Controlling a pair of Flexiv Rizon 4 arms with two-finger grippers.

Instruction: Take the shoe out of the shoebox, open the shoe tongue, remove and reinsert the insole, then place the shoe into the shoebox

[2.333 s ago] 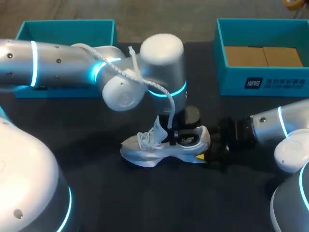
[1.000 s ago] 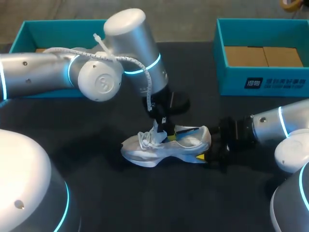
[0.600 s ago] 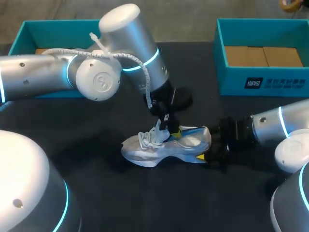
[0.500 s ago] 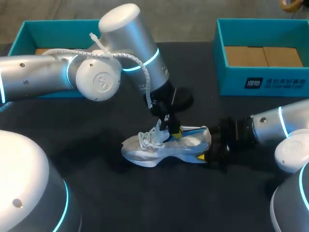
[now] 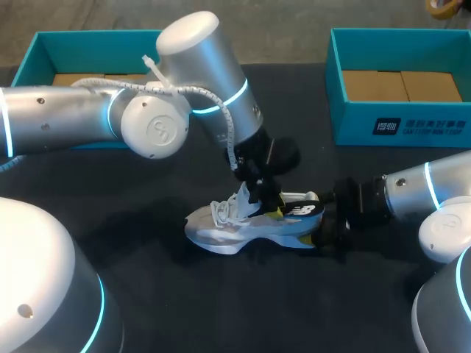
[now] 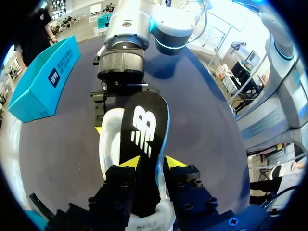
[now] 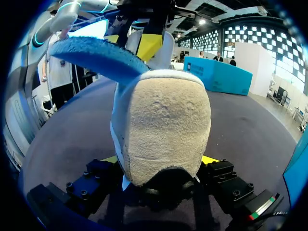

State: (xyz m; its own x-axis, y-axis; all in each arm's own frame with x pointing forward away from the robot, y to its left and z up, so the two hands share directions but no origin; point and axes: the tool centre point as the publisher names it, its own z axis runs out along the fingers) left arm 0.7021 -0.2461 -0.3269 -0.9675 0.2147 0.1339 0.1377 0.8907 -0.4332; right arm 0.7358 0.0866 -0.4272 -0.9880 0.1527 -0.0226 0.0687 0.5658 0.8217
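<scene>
Right gripper [image 7: 161,162] is clamped on the suede heel of the white mesh sneaker [image 5: 235,228], which stands on its sole between the arms, toe toward my left. Left gripper [image 6: 151,164] is pinched tight on the black foam insole with blue underside [image 6: 144,130], just above the shoe's mouth (front end hidden between the fingers). The insole's long axis runs along the shoe, its heel end pointing ahead at the right gripper. Teal lidless shoebox [image 5: 397,125] sits well apart, far right.

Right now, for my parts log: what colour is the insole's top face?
The insole is black with white print; the left wrist view shows it best.
</scene>
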